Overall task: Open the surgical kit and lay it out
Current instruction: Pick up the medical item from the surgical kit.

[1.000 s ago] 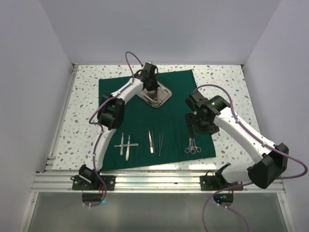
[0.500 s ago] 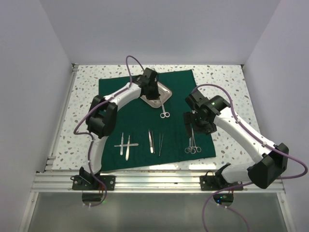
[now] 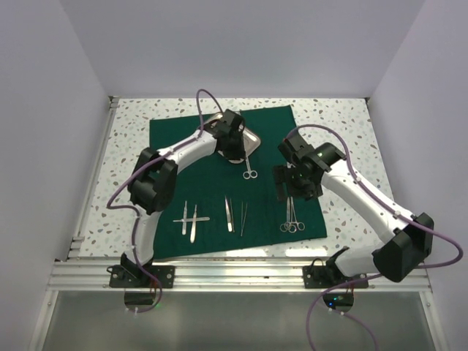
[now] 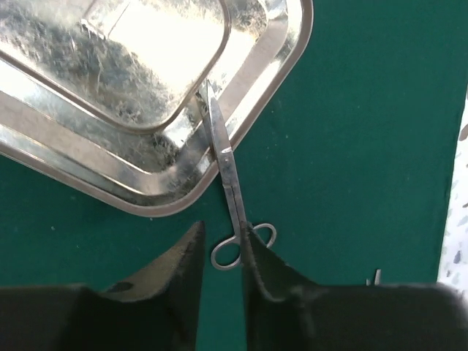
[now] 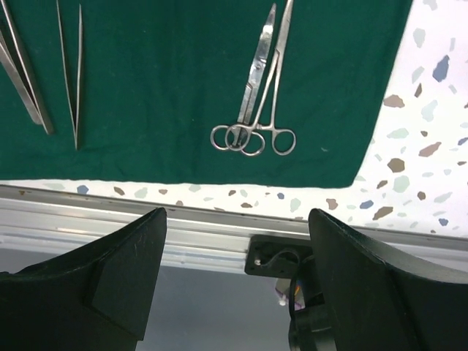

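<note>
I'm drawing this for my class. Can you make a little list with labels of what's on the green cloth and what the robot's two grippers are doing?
Cloth: dark green cloth wrap, spread flat
Tray: shiny rectangular steel tray, on the cloth's far part
Scissors: silver ring-handled scissors, tips on the tray's rim, rings on the cloth
Near row: slim silver scalpels, silver tweezers, two overlapping ring-handled instruments
Left gripper: at the scissors' rings, fingers close together, grip unclear
Right gripper: wide open, empty
</note>
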Available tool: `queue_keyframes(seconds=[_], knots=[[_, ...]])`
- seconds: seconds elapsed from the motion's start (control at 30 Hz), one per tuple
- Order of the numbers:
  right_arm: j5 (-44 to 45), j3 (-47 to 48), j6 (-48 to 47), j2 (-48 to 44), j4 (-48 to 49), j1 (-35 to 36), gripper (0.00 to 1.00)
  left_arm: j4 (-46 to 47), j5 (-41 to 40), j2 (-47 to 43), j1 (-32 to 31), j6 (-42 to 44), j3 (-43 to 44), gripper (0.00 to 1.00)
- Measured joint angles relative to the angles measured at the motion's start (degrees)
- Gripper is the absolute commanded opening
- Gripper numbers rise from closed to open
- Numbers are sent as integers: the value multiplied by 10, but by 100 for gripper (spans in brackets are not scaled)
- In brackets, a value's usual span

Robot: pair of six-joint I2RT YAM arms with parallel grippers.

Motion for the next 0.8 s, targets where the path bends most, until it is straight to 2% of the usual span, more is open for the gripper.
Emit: queue_keyframes(seconds=[0.1,0.17,0.4,0.57,0.8], knots=[[-6,18,0,39,16,0,84,-16,-7,0,-4,1,9,65],[-8,39,-2,78,36,0,84,-28,-20,0,-5,-3,20,73],[-8,188,-8,258,100,0,80,-65,-91,-44,-5,-10,3,78],[-39,308,-17,371,125,7,76,-92,-169,-139,16,-10,-45,78],[-11,397,-8,504,158,3,74,-143,-174,-343,103,-6,-161,78]])
